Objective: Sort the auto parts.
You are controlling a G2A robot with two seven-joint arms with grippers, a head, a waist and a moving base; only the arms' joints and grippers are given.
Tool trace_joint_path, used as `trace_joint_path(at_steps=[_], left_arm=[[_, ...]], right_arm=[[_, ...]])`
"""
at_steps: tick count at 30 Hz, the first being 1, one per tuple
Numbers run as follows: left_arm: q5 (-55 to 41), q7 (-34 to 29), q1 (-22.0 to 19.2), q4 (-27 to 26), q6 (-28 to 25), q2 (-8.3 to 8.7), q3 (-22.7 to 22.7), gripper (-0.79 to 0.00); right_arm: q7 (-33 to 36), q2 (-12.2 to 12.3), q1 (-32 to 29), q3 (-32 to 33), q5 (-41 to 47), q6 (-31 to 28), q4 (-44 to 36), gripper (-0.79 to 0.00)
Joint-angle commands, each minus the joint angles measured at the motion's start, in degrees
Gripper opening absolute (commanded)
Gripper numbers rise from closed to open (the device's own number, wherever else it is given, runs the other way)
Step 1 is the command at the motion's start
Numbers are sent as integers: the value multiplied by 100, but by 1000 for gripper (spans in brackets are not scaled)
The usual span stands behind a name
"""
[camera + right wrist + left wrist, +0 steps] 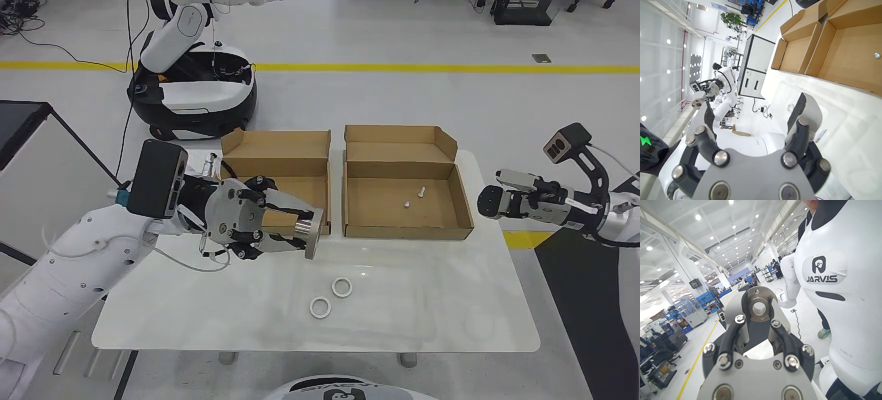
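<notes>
**Fig.** L claw (300,228) clenched on metal flange (763,293), held over counter (430,300) centre. R claw (754,102) released, off counter at 3 o'clock. White rings (341,288) lie at 6 o'clock of flange. Two bolts (421,190) sit in cardboard box (405,231) at 1 o'clock.

Over the near-left part of the table (450,300) hangs the left gripper (303,230), a flanged part (313,234) between its fingers. Just beyond it sits a first box (280,150). A second box (380,212) stands just beside that one, to the gripper's right, with a small part (421,190) and a second small part (408,203) lying near each other inside. On the robot's side of the gripper, slightly right, a ring (341,288) and a second ring (320,307) lie close together on the table. The right gripper (484,201) hangs off the table's right edge, beside the second box.
</notes>
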Motion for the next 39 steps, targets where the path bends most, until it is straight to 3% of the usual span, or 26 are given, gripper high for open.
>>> trace_joint_path(at_steps=[1,17,31,39], left_arm=[[37,53,52,82,53,13,-114,-785],[-8,29,95,-56,43,1,-74,-785],[-1037,411,721,-615,414,-285,-608,-785],[-1399,251,1198,-892,253,-561,-1126,-785]], right_arm=[[0,0,0,0,0,0,0,0],[0,0,0,0,0,0,0,0],[0,0,0,0,0,0,0,0],[0,0,0,0,0,0,0,0]])
